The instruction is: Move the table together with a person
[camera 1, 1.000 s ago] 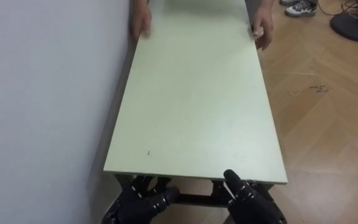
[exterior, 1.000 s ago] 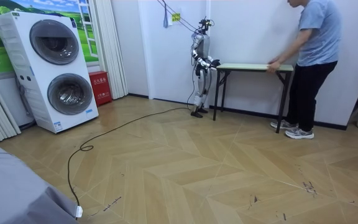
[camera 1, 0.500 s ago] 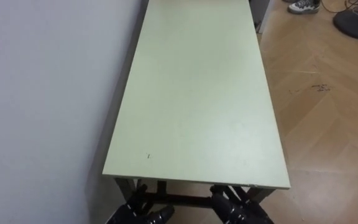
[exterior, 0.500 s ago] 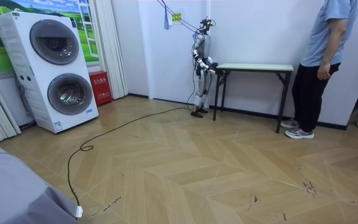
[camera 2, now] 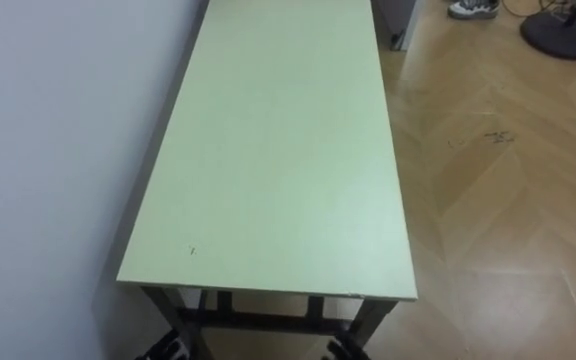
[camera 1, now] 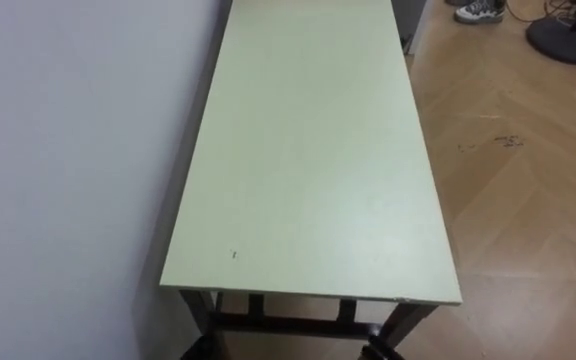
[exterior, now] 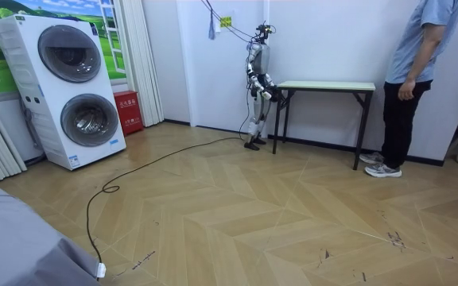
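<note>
The table point(camera 1: 313, 150) has a pale green top and a black frame, and its long left side runs along the white wall point(camera 1: 68, 160). I stand at its near short end point(exterior: 281, 84). Dark slivers of my left hand point(camera 1: 190, 352) and right hand point(camera 1: 374, 353) show at the bottom edge, below the tabletop and off it. How their fingers are held is hidden. In the room view a person point(exterior: 416, 71) stands upright at the far end, arms hanging and hands off the table.
A black round stand base point(camera 1: 568, 38) and the person's shoe point(camera 1: 483, 10) sit on the wooden floor past the table's far right corner. Open floor lies to the table's right. Stacked washing machines point(exterior: 74, 87) stand far off at the room view's left.
The person has let go of the far end and straightened up. My hands have dropped from under the near edge to the bottom of the view.
</note>
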Robot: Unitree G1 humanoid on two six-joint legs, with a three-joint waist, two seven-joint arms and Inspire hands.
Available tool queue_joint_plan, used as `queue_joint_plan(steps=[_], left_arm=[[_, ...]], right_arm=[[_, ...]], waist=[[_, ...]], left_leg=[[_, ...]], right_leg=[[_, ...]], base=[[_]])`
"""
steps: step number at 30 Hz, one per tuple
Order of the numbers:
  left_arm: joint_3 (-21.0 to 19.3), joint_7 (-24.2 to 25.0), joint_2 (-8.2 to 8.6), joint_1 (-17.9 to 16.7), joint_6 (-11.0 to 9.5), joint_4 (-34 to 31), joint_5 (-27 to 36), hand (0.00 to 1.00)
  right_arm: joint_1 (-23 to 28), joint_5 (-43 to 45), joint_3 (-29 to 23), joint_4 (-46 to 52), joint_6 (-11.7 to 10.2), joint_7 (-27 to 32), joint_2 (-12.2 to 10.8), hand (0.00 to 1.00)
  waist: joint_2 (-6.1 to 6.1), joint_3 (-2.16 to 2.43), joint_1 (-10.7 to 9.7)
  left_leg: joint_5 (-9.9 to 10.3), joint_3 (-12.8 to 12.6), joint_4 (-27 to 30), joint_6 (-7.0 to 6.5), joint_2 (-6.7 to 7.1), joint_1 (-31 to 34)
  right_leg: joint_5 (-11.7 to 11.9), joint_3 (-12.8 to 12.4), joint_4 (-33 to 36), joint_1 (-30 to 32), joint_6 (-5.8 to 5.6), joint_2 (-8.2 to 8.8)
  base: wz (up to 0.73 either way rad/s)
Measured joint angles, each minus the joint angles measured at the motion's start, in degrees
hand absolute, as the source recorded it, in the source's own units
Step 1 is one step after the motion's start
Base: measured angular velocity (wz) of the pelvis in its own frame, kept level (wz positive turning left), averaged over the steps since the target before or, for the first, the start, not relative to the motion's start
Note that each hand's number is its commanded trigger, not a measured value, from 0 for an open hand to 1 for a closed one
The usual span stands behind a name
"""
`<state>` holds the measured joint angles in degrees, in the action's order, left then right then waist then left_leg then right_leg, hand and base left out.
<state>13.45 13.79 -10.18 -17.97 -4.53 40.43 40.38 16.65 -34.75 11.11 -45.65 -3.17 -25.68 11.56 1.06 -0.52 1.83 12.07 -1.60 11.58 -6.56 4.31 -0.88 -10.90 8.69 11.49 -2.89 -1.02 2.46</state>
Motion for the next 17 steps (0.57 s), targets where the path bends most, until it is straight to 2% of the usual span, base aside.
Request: queue_joint_plan(steps=[3, 5, 10, 17], left_arm=[[-0.79, -1.27, 0.73, 0.19, -0.87, 2.13, -0.11, 0.0], [-1.2, -2.14, 0.85, 0.32, -0.94, 3.54, -0.47, 0.0], [-6.88, -4.43, 3.48, 0.2, -0.95, 9.11, -6.71, 0.0], [-8.88, -8.91, 3.91, 0.65, -0.73, 14.02, -15.35, 0.0]], right_arm=[[-0.16, 1.39, -1.83, -2.8, -0.34, 2.33, -0.06, 0.0], [-0.23, 1.4, -2.91, -5.02, -0.86, 3.78, -0.25, 0.0], [0.62, 3.82, -9.86, -13.63, -1.12, 8.77, -0.67, 0.0], [0.55, 3.86, -11.24, -18.58, -0.96, 12.95, -1.33, 0.0]], waist=[[0.07, 0.07, 0.2], [0.0, 0.41, 0.1], [0.06, 0.53, -0.02], [0.45, 0.45, -0.36]], left_leg=[[-0.11, -0.31, -0.52, 0.16, -0.18, -0.82], [-0.14, -0.77, -0.98, 0.25, -0.37, -1.17], [-0.05, -1.45, -2.23, 0.85, -0.92, -3.04], [0.53, -1.46, -2.21, 1.77, -1.8, -3.68]], right_leg=[[0.0, -0.03, 0.01, -0.17, 0.0, -0.16], [0.01, -0.41, -0.05, -0.15, 0.03, -0.34], [0.13, -0.68, -0.96, -1.45, 0.25, -1.01], [0.25, -0.16, -1.41, -2.07, 0.46, -1.94]], base=[[-0.07], [-0.15], [-0.12], [-0.06]])
